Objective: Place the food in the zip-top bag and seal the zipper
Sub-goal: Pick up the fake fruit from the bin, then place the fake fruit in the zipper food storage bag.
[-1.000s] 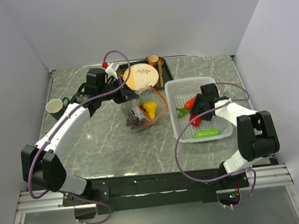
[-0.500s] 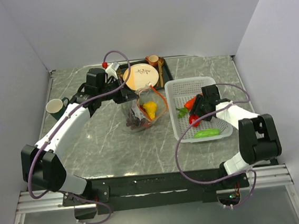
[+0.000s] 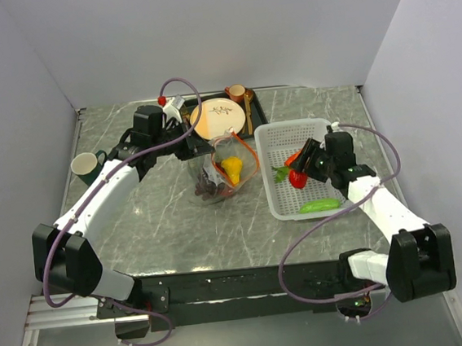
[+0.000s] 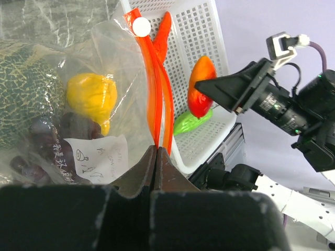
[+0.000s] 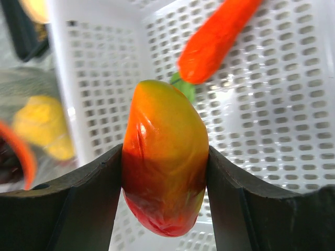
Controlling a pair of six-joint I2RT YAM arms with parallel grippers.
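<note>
Ur bag [image 3: 224,172] has melon [image 4: 21,99], pear [image 3: 231,168], grapes [image 3: 208,190]. L gripper [image 4: 157,151] pinched on the zipper [image 4: 157,94], R gripper [image 5: 165,172] clamping a red piece [image 5: 165,209]; carrot [image 5: 217,39] + cuke [image 3: 319,205] left in basket [image 3: 276,136], bag's 3 o'clock.

Grey marbled table [image 3: 171,228] | white mesh basket [image 3: 280,131] at right | green mug [image 3: 85,165] at left edge | dark tray [image 3: 257,120] at back carrying plate [image 3: 219,118] and brown cup [image 3: 236,93]

A narrow strip of table [image 3: 253,194] separates the bag [image 3: 215,178] from the basket [image 3: 265,178] wall on its right. The left arm [image 3: 124,171] spans the bag's left and far side; a tray [image 3: 250,126] stands just beyond. Open tabletop lies on the near side.
</note>
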